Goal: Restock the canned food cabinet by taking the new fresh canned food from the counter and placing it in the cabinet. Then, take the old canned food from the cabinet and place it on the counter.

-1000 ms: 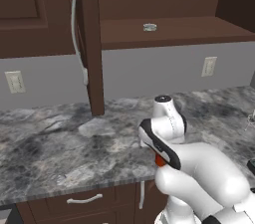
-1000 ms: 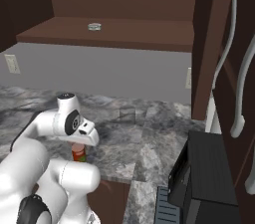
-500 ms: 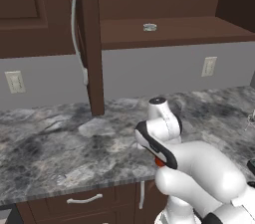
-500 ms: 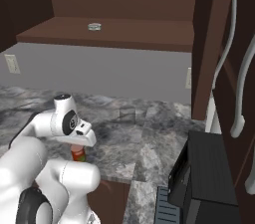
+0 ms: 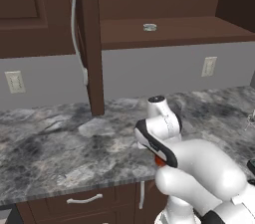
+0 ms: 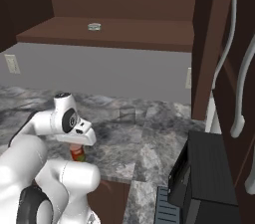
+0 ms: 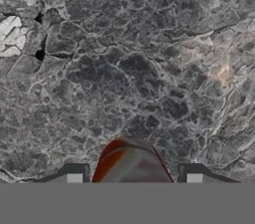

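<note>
Pincer [image 7: 133, 178], lowered slightly vs. 1 s ago, is seen straddling red can [image 7: 130, 163] over surface [image 7: 149, 68], grip unconfirmed; tin [image 5: 149, 27] awaits in cabinet [image 5: 169, 31].

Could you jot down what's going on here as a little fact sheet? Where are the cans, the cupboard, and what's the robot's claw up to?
red can: on the counter, between the end effector's fingertips; seen at
end effector state: fingertips on either side of the can; contact unclear
silvery tin: on the cabinet shelf
cabinet: door open, white handle
restocking: not yet done
</note>
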### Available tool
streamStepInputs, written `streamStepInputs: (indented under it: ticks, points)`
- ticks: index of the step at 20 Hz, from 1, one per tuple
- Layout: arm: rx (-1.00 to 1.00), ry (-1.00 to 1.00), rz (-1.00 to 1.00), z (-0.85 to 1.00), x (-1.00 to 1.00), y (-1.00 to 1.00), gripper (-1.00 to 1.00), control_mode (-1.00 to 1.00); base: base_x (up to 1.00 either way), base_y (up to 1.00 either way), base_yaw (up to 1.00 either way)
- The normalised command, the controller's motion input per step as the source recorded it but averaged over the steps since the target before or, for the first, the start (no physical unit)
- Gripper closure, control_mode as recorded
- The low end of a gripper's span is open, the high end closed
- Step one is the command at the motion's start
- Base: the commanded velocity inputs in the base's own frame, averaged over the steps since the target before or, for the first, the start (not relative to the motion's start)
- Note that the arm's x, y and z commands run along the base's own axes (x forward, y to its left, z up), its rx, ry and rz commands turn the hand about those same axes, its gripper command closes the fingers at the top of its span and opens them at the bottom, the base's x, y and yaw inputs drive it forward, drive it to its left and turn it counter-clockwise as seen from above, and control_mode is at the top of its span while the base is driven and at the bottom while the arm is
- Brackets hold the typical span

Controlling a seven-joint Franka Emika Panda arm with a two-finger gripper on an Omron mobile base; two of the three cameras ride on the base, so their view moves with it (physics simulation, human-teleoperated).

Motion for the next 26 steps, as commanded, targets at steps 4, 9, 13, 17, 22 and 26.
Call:
streamStepInputs:
  ticks: [4, 9, 13, 17, 22, 26]
  points:
    - [0.0, -0.34, -0.01, 0.79, -0.39, -0.18, 1.0, -1.0, 0.0, 0.0, 0.0]
    - [0.0, -0.6, 0.0, 1.0, -0.45, -0.52, 1.0, -1.0, 0.0, 0.0, 0.0]
    - [0.0, -0.55, 0.0, 1.0, -0.11, -0.77, 1.0, -1.0, 0.0, 0.0, 0.0]
    - [0.0, -0.41, 0.03, 1.0, 0.04, -0.66, 1.0, -1.0, 0.0, 0.0, 0.0]
    - [0.0, -0.28, 0.09, 1.0, 0.24, -0.27, 1.0, -1.0, 0.0, 0.0, 0.0]
    - [0.0, -0.16, 0.09, 1.0, 0.26, -0.2, 1.0, -1.0, 0.0, 0.0, 0.0]
